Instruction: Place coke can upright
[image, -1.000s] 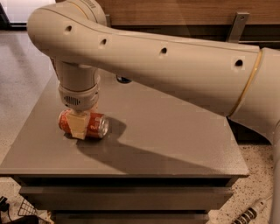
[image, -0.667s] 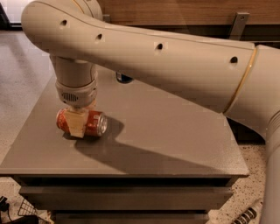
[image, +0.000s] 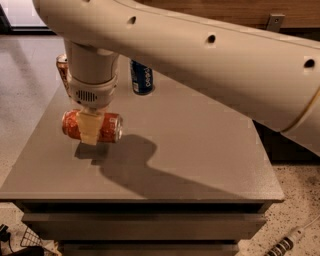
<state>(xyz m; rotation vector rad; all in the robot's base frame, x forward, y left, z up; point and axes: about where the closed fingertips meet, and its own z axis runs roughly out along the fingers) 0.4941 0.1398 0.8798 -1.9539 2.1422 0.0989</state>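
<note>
The coke can (image: 108, 127) is red-orange with a silver end and lies on its side, held crosswise. My gripper (image: 90, 136) points straight down from the cream wrist and is shut on the can's middle. One cream finger (image: 90, 126) crosses the can's front; the other is hidden behind it. The can hangs a little above the left part of the grey table (image: 200, 150), with its shadow on the top below it.
A dark blue Pepsi can (image: 142, 77) stands upright at the back of the table. A brown-and-gold patterned can (image: 62, 70) stands at the back left, partly hidden by my wrist. My large arm spans the upper view. The floor lies beyond the left edge.
The gripper has risen with the coke can, lifting it off the table top. The arm has moved up, and the two cans at the back now show.
</note>
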